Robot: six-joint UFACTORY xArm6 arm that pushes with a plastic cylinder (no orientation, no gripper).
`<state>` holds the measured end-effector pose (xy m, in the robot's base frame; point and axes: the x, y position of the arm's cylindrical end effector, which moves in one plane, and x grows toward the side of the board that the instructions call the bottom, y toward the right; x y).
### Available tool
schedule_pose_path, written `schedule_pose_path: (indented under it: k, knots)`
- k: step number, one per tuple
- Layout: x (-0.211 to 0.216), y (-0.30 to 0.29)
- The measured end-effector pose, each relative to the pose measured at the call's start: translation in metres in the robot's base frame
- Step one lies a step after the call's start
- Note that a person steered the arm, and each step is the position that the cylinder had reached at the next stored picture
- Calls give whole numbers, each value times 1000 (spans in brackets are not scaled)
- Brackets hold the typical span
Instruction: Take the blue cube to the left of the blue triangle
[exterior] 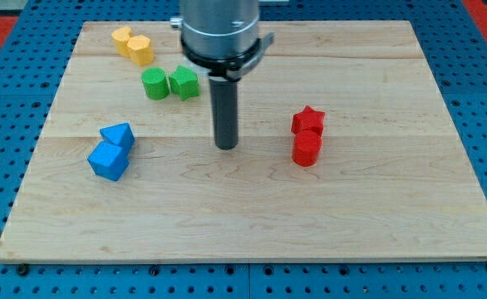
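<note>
The blue cube [108,160] lies at the board's left, touching the blue triangle [118,134], which sits just above and slightly right of it. My tip [226,147] rests on the board near the middle, well to the right of both blue blocks and left of the red blocks. It touches no block.
A green cylinder [154,84] and a green star [184,82] sit side by side above the tip's left. Two yellow blocks [134,45] lie at the top left. A red star [307,121] and a red cylinder [307,149] stand at the right. The wooden board [252,216] lies on a blue pegboard.
</note>
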<state>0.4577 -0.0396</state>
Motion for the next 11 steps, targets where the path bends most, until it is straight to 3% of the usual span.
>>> schedule_pose_path:
  k: [3,5,11]
  knots:
    - [65,-66]
    - [64,-157]
    - [56,-169]
